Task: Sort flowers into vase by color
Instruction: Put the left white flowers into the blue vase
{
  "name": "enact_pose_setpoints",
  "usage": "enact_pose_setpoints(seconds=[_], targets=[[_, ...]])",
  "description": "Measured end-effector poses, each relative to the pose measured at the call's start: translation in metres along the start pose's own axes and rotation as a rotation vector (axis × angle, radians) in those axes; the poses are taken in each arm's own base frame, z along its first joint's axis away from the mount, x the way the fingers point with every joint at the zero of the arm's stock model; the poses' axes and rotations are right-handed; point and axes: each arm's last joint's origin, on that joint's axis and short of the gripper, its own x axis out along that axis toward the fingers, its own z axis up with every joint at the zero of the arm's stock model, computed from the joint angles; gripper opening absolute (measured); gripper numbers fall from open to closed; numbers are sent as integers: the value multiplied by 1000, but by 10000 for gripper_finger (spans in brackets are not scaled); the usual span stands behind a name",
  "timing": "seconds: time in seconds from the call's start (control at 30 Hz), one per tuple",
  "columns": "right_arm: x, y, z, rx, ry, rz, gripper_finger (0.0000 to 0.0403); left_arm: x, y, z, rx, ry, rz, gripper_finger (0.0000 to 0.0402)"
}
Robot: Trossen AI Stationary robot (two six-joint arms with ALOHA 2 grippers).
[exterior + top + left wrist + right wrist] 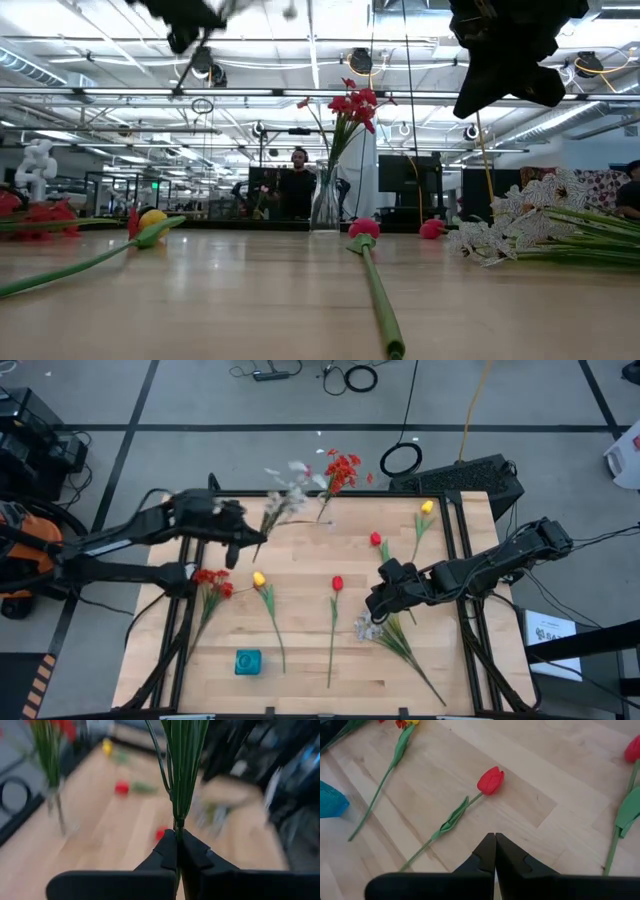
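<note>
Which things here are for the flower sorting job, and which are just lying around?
For the job:
- white spray, held by the left end effector
- vase with red flowers
- red tulip
- yellow tulip
- white spray on the table
- right end effector, shut and empty

Just lying about:
- teal block

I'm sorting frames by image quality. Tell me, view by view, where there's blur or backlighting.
High view: the white spray in the left tool is smeared. Low view: bright ceiling lights leave both arms as dark silhouettes; the vase stays sharp. Left wrist view: the held green stems are crisp, the table behind them blurred. Right wrist view: sharp throughout, red tulip included.
</note>
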Motion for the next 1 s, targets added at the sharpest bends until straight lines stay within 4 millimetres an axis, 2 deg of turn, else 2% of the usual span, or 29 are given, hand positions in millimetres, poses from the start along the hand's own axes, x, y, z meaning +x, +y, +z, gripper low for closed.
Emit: enact_pose_setpoints(seconds=[0.07,0.17,0.4,0.6,0.8,1.0], targets=[[0,0,0,-19,0,0,0,-7,-17,3,-19,-83,1,2],[0,0,0,-52,3,4,0,-7,-41,3,-31,-150,25,2],[0,1,0,-119,6,8,0,30,-94,-16,-48,-194,115,2],[0,1,-2,-175,48,29,0,47,-138,-37,-131,-231,135,2],[0,1,-3,-218,80,45,0,40,-178,-69,-226,-290,204,2],[0,1,-3,-207,80,46,0,14,-206,-93,-233,-343,189,2]])
